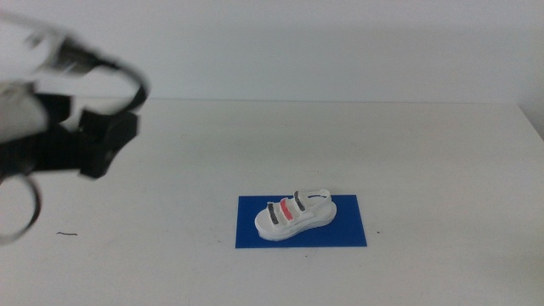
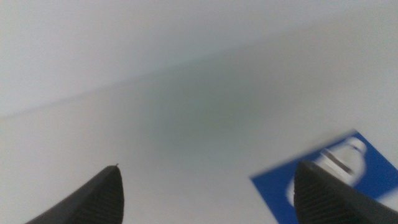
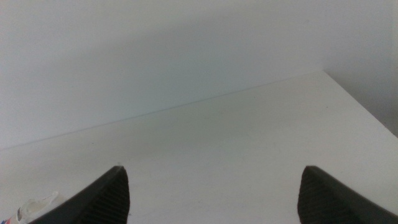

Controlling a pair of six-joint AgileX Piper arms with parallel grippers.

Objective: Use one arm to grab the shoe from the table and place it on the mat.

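Observation:
The white shoe (image 1: 295,212) with two dark grey straps and a red one lies on the dark-blue mat (image 1: 348,234), in the near middle of the white table (image 1: 425,144). The left arm (image 1: 93,140) hangs blurred and high at the far left, well away from the shoe. In its wrist view my left gripper (image 2: 209,167) is open and empty, with the mat (image 2: 376,171) and part of the shoe (image 2: 341,160) beyond one jaw. My right gripper (image 3: 212,168) is also open and empty, out of the middle view; a sliver of the shoe (image 3: 37,208) shows beside one jaw.
A small dark mark (image 1: 66,233) lies on the table at the near left. The table's far edge meets a pale wall, and its right edge (image 1: 531,127) shows at the far right. Bare tabletop surrounds the mat.

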